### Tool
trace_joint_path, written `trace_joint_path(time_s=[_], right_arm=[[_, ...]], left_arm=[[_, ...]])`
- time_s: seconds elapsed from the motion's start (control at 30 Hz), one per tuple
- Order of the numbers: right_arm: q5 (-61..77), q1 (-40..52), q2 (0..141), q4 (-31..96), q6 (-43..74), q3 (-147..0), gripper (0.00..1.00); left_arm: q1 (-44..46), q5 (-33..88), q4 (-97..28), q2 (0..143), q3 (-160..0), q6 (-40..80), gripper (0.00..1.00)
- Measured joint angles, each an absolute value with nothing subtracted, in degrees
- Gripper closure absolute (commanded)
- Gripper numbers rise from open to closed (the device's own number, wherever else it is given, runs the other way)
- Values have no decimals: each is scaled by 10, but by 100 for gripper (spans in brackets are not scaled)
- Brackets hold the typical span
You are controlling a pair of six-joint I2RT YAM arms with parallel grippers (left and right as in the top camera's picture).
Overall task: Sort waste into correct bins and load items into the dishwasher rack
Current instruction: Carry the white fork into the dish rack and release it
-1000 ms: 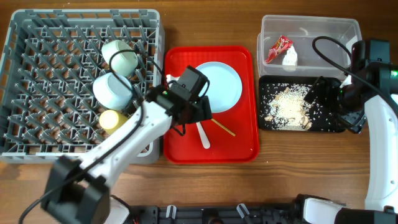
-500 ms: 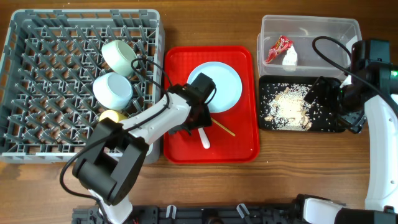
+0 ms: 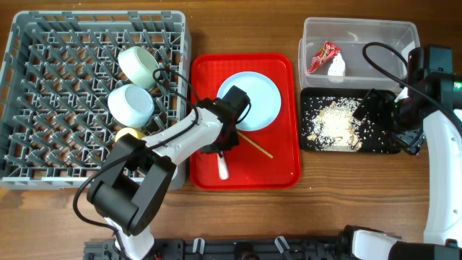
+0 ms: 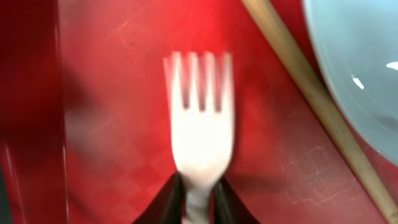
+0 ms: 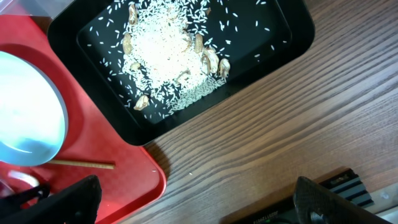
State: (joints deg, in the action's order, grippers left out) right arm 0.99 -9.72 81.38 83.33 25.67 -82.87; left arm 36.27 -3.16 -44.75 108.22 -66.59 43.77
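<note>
White fork (image 4: 199, 124) neck pinched by left gripper (image 4: 198, 190); lift level w/o snagging chopstick (image 4: 311, 96), then left to dishwasher rack (image 3: 43, 43); right gripper (image 5: 199, 202) wide.

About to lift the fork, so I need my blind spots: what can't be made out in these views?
Fork handle: left wrist view, cut off by the bottom edge, pinched between the left fingers; overhead, the left arm covers part of the fork.
Fork prongs: left wrist view, blurred.
Yellow cup: overhead, mostly under the left arm.
Chopstick: overhead, one end under the arm; too thin to tell one from two.
</note>
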Motion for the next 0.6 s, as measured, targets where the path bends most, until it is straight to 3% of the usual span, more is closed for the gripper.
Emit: trace_joint_path(time_s=[0.1,0.6], right_arm=[[10,-97,814,834,257,-829,0],[10,-97,814,834,257,-829,0]], left_arm=[[363,-32,-447,1082,-666,438,96],[363,-41,-498,1049,-696,411,96]])
